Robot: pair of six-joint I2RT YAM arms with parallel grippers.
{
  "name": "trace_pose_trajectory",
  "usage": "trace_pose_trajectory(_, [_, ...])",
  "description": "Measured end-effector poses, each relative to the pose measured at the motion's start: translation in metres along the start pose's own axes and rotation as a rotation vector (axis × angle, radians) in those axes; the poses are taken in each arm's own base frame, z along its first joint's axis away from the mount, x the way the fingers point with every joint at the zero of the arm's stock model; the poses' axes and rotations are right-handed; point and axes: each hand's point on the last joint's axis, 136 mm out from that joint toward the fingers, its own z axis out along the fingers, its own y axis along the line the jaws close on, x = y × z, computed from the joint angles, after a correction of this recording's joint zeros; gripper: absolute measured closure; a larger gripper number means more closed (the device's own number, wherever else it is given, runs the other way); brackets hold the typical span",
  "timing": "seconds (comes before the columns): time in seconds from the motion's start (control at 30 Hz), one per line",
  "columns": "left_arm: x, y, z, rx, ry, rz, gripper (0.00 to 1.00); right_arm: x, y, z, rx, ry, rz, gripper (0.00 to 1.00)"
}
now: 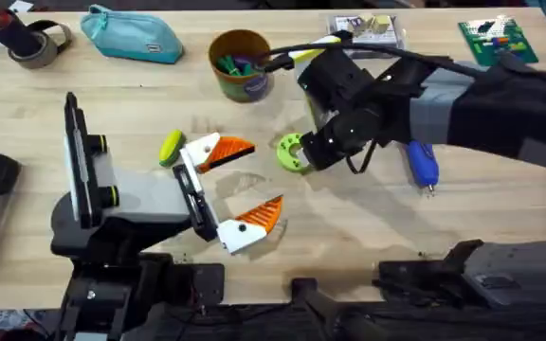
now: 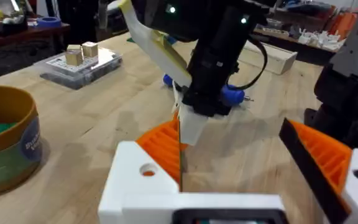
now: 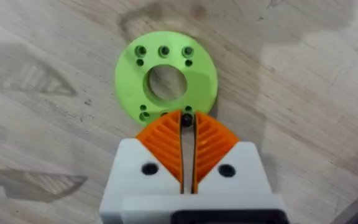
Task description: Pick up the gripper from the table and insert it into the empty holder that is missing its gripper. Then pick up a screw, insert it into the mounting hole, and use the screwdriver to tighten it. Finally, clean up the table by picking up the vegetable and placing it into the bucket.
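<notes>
Here the right end effector has its orange ribbed pads nearly closed, tips touching the near rim of the flat lime-green plastic ring lying on the pale wooden bench. It looks light, stiff and slick, so gripping across the rim into the centre hole seems safest. Farther off, the left end effector is spread wide. No writing is readable.
</notes>
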Motion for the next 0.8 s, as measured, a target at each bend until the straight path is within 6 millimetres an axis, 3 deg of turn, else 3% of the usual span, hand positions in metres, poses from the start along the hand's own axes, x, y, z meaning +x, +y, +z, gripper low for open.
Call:
trace_pose_trajectory(0.17, [0.0,0.0,0.0,0.0,0.0,0.0,0.011,0.0,0.0,0.0,0.0,0.0,0.0,0.99])
trace_pose_trajectory(0.6, [0.0,0.0,0.0,0.0,0.0,0.0,0.011,-0.001,0.0,-0.001,-0.001,-0.004,-0.001,0.995])
trace_pose_trajectory(0.8, [0.0,0.0,0.0,0.0,0.0,0.0,0.011,-0.003,0.001,-0.024,-0.008,-0.037,-0.001,0.995])
